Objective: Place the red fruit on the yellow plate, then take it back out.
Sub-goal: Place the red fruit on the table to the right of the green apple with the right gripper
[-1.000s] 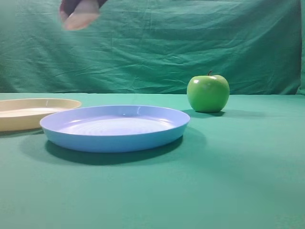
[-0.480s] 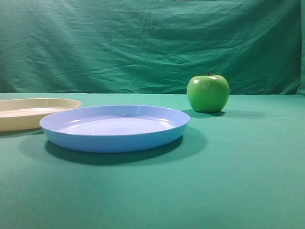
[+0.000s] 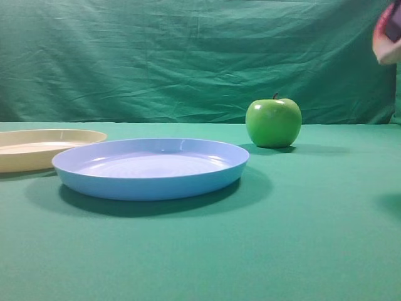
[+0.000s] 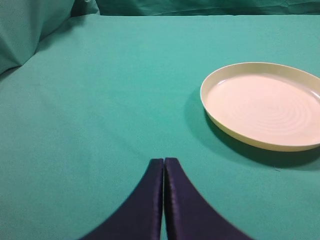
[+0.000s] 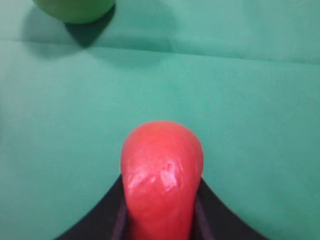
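Observation:
The red fruit (image 5: 162, 160) is gripped between the dark fingers of my right gripper (image 5: 161, 205), held high above the green cloth. In the exterior view the red fruit (image 3: 386, 45) shows only as a blurred red-and-peach shape at the top right edge, with part of the right gripper (image 3: 395, 26) on it. The yellow plate (image 3: 37, 149) lies at the far left with nothing on it. In the left wrist view the yellow plate (image 4: 265, 106) sits ahead and to the right of my left gripper (image 4: 164, 163), which is shut on nothing.
A light blue plate (image 3: 150, 168) sits in the middle, overlapping the yellow plate's near side in the exterior view. A glossy green apple (image 3: 273, 122) stands behind it to the right; the green apple (image 5: 74, 9) also shows at the right wrist view's top left. Green cloth backdrop behind.
The fruit was at the top left above the yellow plate a second ago, left the view, and now shows at the top right edge. Plates and apple have not moved.

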Tool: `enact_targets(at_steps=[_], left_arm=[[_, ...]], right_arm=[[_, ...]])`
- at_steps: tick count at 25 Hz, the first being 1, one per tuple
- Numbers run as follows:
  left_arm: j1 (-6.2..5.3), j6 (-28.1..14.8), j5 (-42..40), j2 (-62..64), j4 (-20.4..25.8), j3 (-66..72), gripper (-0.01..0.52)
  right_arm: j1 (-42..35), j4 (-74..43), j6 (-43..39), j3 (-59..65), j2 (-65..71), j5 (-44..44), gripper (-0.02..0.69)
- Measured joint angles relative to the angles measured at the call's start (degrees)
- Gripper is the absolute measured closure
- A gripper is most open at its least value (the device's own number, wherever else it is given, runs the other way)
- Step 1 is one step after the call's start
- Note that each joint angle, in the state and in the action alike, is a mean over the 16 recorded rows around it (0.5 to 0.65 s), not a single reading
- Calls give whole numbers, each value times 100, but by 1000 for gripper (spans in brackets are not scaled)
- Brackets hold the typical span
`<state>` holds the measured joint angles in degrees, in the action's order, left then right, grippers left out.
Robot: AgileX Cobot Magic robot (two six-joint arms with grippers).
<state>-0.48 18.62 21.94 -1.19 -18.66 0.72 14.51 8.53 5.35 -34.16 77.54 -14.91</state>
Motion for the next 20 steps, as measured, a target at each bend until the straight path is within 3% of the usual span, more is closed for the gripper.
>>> enact_targets(at_steps=[9, 20], left_arm=[[0, 0, 0, 0, 0, 0, 514], [0, 0, 0, 0, 0, 0, 514]], right_arm=[[61, 133, -34, 303, 692, 838, 436], [127, 138, -19, 227, 851, 787, 155]])
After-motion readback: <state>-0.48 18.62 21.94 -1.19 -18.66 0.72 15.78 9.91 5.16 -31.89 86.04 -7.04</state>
